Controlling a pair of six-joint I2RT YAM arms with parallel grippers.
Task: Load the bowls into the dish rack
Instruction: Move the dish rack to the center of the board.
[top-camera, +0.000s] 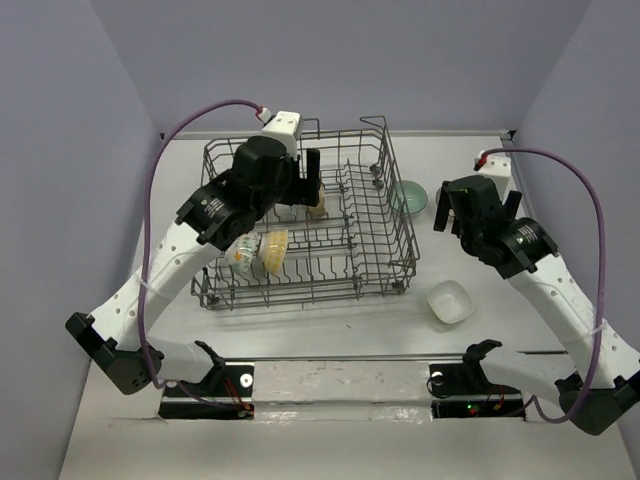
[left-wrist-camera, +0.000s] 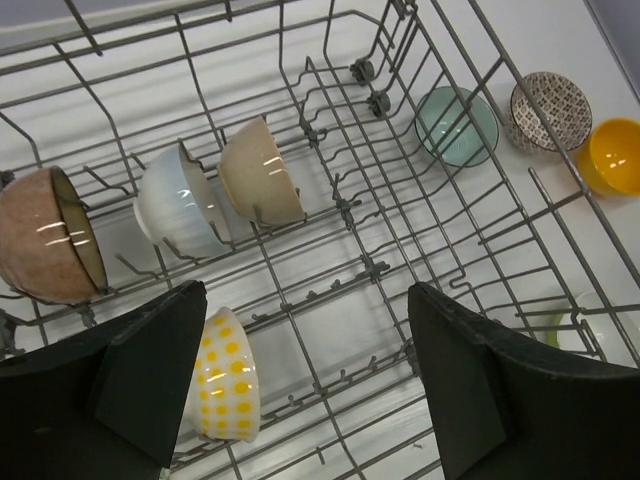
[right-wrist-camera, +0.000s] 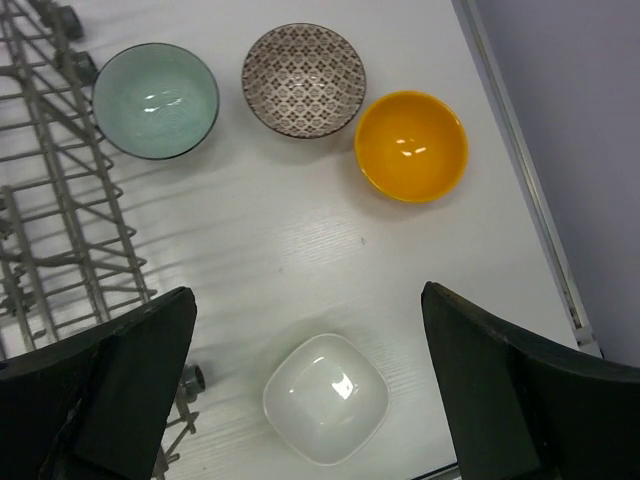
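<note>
**A:** Where is the left hand (left-wrist-camera: 305, 300)?

**B:** It hangs over the inside of the dish rack (top-camera: 330, 285), fingers spread wide, nothing between them.

**A:** What sits in the rack?

**B:** Five bowls, all on edge among the tines. In the left wrist view a row climbs from 9 o'clock toward 11: a brown bowl (left-wrist-camera: 45, 250), a white ribbed bowl (left-wrist-camera: 180, 212), then a beige bowl (left-wrist-camera: 262, 170). A yellow-dotted bowl (left-wrist-camera: 225, 375) stands in the nearer row, at 7 o'clock.

**A:** And the right hand (right-wrist-camera: 308, 295)?

**B:** Released too, and empty, held above the desk (right-wrist-camera: 270, 240) on the rack's 3 o'clock side.

**A:** Which bowls lie out there?

**B:** Four, all upright on the desk and two of them close together. From the right wrist, a teal bowl (right-wrist-camera: 155, 100) is at 10 o'clock, just beside the rack's wire wall. A patterned bowl (right-wrist-camera: 303, 80) is at 12, and an orange-yellow bowl (right-wrist-camera: 411, 145) at 1. A squarish white bowl (right-wrist-camera: 325, 398) is at 6, low in the frame between the two fingers.

**A:** And from above?

**B:** The teal one sits at the rack's 3 o'clock, the white one at its 5 o'clock. The right arm hides the other two.
</note>
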